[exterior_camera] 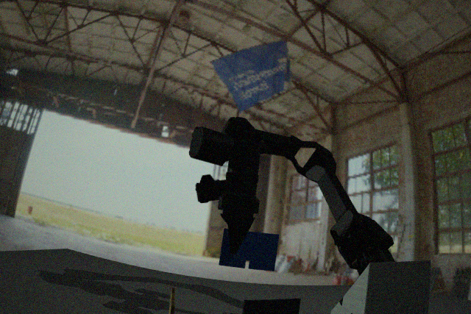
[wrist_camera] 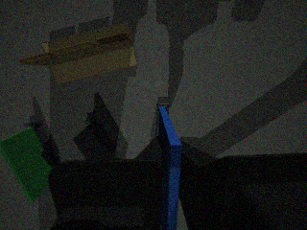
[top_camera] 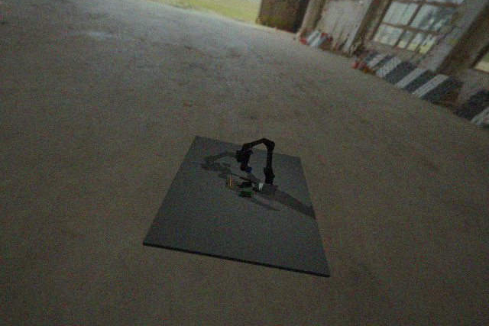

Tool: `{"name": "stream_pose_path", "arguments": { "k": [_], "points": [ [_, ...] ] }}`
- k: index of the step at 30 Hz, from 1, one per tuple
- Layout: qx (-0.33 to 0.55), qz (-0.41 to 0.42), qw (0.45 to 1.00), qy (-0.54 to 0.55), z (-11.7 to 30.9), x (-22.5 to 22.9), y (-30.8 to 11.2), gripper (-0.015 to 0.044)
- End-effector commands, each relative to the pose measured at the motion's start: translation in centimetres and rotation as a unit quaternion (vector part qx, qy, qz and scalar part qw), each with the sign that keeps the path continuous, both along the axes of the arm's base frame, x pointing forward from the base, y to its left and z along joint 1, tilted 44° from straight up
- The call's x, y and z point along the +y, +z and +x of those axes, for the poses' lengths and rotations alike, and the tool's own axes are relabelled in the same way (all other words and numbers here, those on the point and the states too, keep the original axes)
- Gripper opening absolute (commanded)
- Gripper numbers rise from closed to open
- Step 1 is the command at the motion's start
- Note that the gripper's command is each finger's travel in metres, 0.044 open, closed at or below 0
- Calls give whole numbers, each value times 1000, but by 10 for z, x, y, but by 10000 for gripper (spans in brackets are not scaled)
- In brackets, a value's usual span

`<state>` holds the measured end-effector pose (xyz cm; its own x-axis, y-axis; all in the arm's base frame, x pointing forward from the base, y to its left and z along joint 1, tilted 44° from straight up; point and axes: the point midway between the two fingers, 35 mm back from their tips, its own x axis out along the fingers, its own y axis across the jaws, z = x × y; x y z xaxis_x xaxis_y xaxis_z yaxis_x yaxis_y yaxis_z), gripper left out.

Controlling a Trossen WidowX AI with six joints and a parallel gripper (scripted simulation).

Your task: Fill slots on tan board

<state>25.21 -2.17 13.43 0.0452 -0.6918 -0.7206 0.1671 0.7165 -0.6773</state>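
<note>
The pincer (top_camera: 244, 168) (exterior_camera: 235, 251) (wrist_camera: 164, 141) holds the blue board (top_camera: 248, 169) (exterior_camera: 262, 251) (wrist_camera: 173, 177) raised, notch down. Now is probably the carrying step; next, it should align crosswise above the tan board (top_camera: 231, 182) (exterior_camera: 172, 301) (wrist_camera: 91, 69).

The slim matte-black jointed arm (top_camera: 270, 158) (exterior_camera: 330, 189) rises from its base, bends at a high elbow and reaches across above the counter. Its blocky black wrist (exterior_camera: 243, 162) turns straight down. The tapered black end effector (top_camera: 244, 167) (exterior_camera: 236, 251) (wrist_camera: 164, 141) points downward, raised above the counter, its dark fingers closed firmly on a thin blue notched board (top_camera: 248, 169) (exterior_camera: 262, 250) (wrist_camera: 173, 172).
</note>
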Motion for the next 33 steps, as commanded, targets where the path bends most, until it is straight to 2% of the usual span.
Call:
{"name": "stream_pose_path", "arguments": {
  "k": [1, 33],
  "points": [
    [4, 2, 1000, 6, 10, 4, 1, 0],
    [45, 0, 998, 51, 87, 30, -18, 0]
  ]
}}
